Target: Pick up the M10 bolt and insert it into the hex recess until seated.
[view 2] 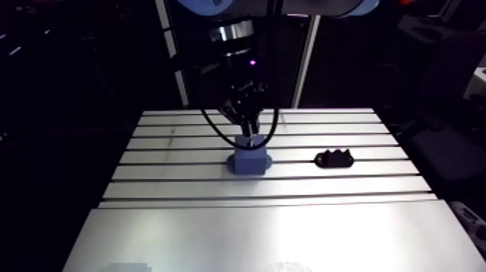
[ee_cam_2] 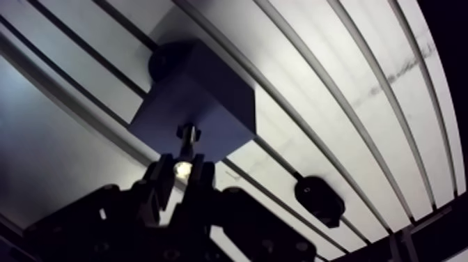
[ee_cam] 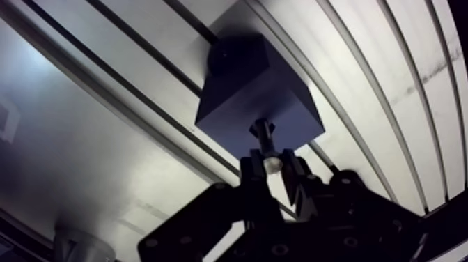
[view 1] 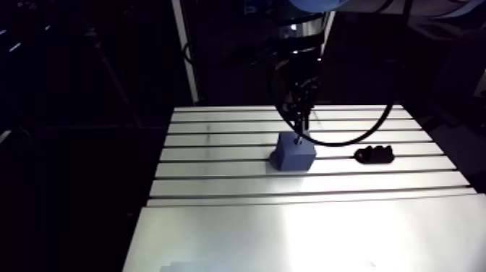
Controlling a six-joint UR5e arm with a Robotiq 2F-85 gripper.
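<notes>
From the wrist view I see the gripper (ee_cam: 273, 167) clamped on the M10 bolt (ee_cam: 263, 139); the two black fingers (ee_cam: 254, 171) stand close together, with the bright metal of the shank pinched between their tips, so the jaws are gripping the bolt and not empty. The bolt sticks straight out ahead of the fingertips, in line with the gripper; its dark far end, which looks like the hex head, meets the top face of the blue block (ee_cam: 254, 90), near the middle of that face. I cannot tell whether that end sits in a recess or only touches the surface; the spot is dark, and the head hides whatever lies under it. There is a dark round patch at the block's far end, but I cannot make out what it is. The block rests on the slotted aluminium table (view 1: 304, 224), lying across one of the slots. In the arm view the wrist comes straight down over the block, with the fingertips just above its top. A small black part (view 1: 373, 154) lies on the table off to one side of the block, well apart from it and from the gripper; nothing touches it.
</notes>
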